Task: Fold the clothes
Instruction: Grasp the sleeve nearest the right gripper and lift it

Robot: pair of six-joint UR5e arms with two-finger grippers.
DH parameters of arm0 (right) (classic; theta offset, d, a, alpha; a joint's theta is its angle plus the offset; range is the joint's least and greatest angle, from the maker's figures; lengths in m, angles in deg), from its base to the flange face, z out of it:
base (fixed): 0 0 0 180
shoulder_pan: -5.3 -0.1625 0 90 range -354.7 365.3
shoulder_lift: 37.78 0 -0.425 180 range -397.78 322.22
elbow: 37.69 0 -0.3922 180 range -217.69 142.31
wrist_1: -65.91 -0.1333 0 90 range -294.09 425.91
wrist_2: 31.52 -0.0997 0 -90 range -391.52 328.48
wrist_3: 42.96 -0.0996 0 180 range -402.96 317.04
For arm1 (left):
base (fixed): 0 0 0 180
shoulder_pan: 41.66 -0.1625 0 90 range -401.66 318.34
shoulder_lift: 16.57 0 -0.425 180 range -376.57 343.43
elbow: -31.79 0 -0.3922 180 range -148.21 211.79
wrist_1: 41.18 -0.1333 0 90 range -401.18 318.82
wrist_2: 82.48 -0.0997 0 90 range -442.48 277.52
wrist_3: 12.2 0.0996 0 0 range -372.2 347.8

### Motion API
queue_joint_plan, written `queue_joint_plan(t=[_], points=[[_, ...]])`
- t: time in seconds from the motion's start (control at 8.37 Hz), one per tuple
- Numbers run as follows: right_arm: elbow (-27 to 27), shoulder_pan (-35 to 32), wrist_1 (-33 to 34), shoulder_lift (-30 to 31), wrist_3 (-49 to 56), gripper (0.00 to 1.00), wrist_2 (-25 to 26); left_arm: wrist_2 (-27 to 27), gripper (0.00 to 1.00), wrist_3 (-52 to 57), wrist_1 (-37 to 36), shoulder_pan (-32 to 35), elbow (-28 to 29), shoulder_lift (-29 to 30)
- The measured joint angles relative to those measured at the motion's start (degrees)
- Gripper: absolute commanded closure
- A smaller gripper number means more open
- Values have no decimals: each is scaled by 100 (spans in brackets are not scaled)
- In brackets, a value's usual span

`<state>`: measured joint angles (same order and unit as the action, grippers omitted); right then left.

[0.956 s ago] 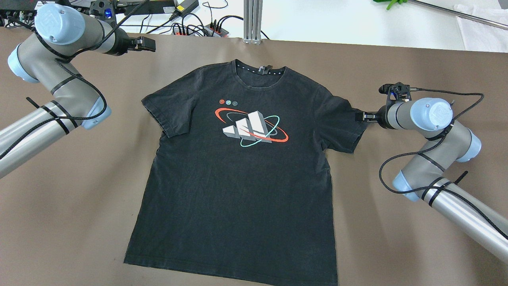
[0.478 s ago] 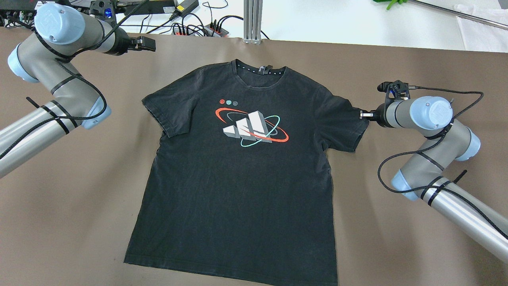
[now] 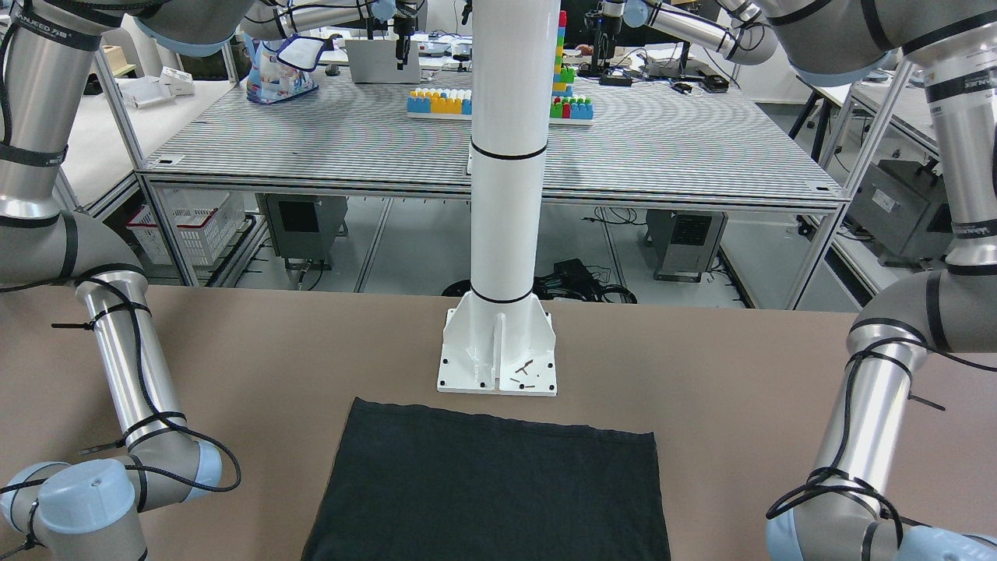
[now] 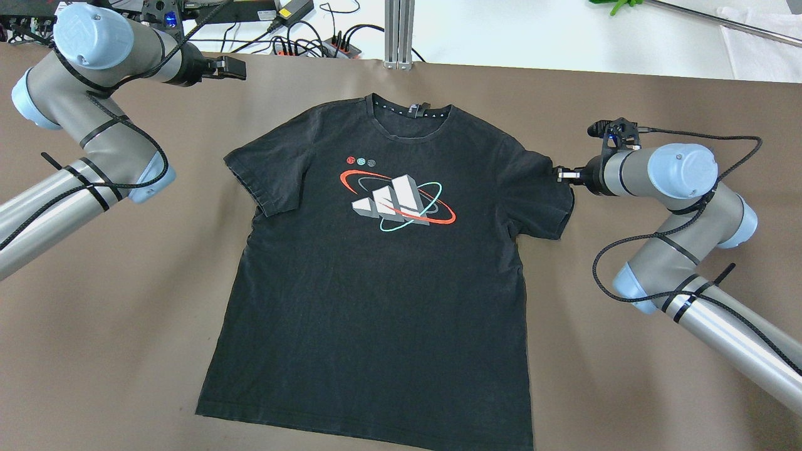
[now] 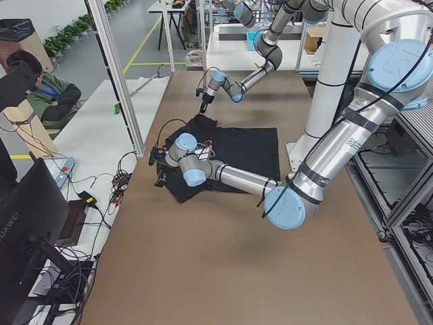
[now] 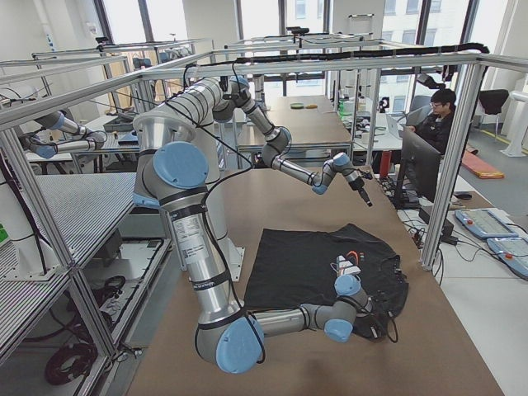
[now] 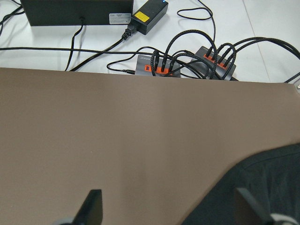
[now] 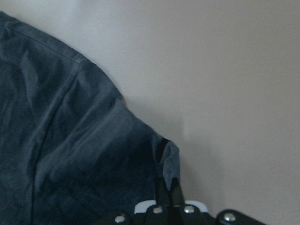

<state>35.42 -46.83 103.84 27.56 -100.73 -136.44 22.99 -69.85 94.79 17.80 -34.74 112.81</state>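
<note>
The right gripper (image 4: 559,175), pinching a sleeve hem of the black T-shirt (image 4: 376,294), had drawn it inward. The shirt lay flat mid-table. The left gripper (image 4: 234,67) hung wide open above the brown table (image 4: 94,351) near its far edge, with power strips (image 4: 313,47) beyond.

- A brown matte worktop (image 4: 125,313) fills the station, with a white steel column (image 3: 506,156) bolted down at its back edge.
- Behind it, a bench with a ridged grey top (image 3: 311,148) carries coloured building blocks (image 3: 440,101); a white basket (image 3: 195,226) sits underneath.
- Power strips (image 7: 159,65) and black cables lie on the white surface past the worktop's far edge.
- Aluminium framing (image 6: 452,165) surrounds the station, and tall windows (image 6: 289,16) let in daylight.
- A seated person (image 6: 437,124) faces a monitor.
- Potted plants (image 5: 64,44) line a grey floor marked with a yellow line (image 5: 145,42).
</note>
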Motion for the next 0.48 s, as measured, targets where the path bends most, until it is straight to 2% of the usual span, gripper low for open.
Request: queue_joint_plan(t=[0.24,0.48], points=[[532,-3,174,-10,-26,100,-110,0,0,-7,0,3,-13,0],[1065,-1,699,-166,-139,100,-125,0,0,-6,0,7,-12,0]])
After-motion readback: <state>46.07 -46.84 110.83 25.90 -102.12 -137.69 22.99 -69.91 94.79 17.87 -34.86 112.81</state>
